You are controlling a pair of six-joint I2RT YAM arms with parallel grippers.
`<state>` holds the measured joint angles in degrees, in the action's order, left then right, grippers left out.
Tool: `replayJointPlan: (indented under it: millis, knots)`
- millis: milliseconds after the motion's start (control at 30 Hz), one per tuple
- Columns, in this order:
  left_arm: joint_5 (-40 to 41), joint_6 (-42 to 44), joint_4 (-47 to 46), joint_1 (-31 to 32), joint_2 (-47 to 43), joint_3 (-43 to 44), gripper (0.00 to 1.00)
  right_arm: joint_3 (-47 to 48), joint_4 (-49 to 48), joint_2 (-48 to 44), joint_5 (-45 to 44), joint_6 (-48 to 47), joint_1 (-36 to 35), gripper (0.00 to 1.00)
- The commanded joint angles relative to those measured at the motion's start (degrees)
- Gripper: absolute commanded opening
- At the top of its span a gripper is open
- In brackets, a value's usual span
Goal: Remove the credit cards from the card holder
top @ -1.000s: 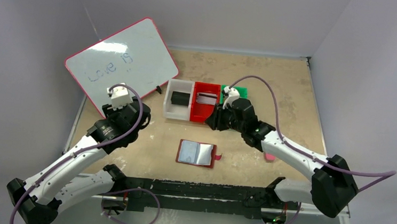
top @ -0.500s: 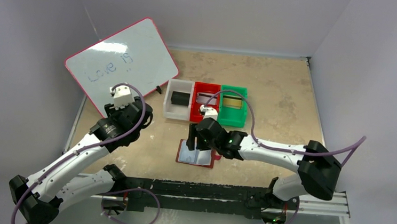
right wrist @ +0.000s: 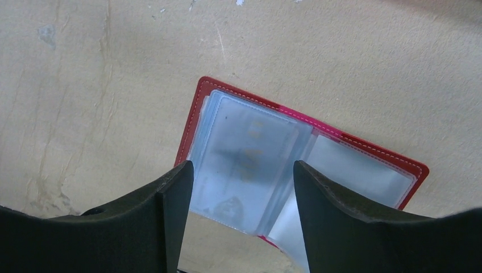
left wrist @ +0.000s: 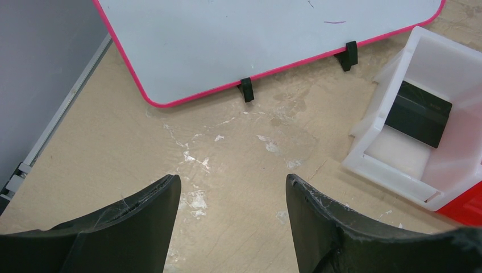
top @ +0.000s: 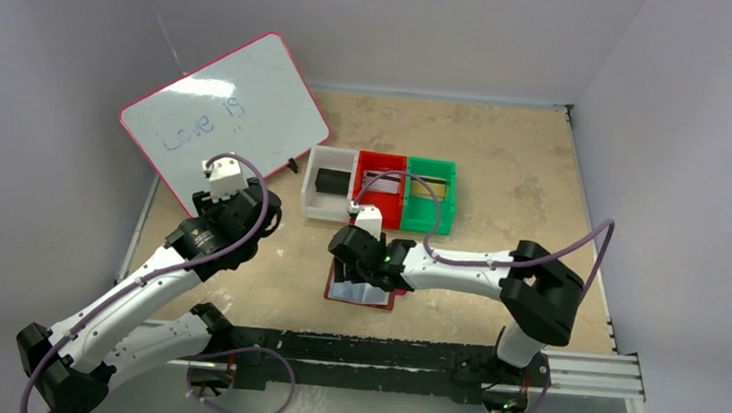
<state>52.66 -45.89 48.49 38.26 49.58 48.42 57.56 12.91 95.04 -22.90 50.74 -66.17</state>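
At the far left, below the whiteboard (top: 226, 117), my left gripper (left wrist: 233, 227) hangs over bare table with its jaws spread wide and nothing between them; it has no part in the job right now

Just right of it, at the right edge of my left wrist view, the white bin (top: 325, 212) holds a black card (left wrist: 418, 113) leaning on its back wall, so I count that one as out

Near the middle of the overhead view my right gripper (right wrist: 239, 216) is poised above the card holder (right wrist: 256, 153), jaws well apart and gripping nothing. The holder lies open flat on the table, red cover down, pale blue sleeves (right wrist: 352, 170) up. The left stack of sleeves shows a dim smudge and faint gold marks; I cannot tell whether that is a card inside or only a reflection

Behind it the red bin (top: 371, 212) has a silver-grey card (top: 381, 180), and the green bin (top: 427, 221) beside it has a gold card (top: 430, 185)

So three cards are out and sorted. My guess is I am on a last check or a last pull from the left sleeves, and little is left
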Motion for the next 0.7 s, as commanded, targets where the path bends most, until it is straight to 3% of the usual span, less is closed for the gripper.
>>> replayJointPlan:
  millis: [0,567,667]
  knots:
    - [1.1,0.0,-1.2,-0.2,-0.8,1.5,0.67,3.5,3.1,1.4,-3.8,3.5,-0.7,0.68]
    - [1.2,0.2,-1.2,-0.1,0.0,1.7,0.67,4.7,4.4,7.0,-2.8,4.8,-1.1,0.67]
    - [0.9,0.5,-1.6,-0.2,0.0,1.5,0.67,4.1,4.1,7.3,-2.3,5.3,-1.1,0.63]
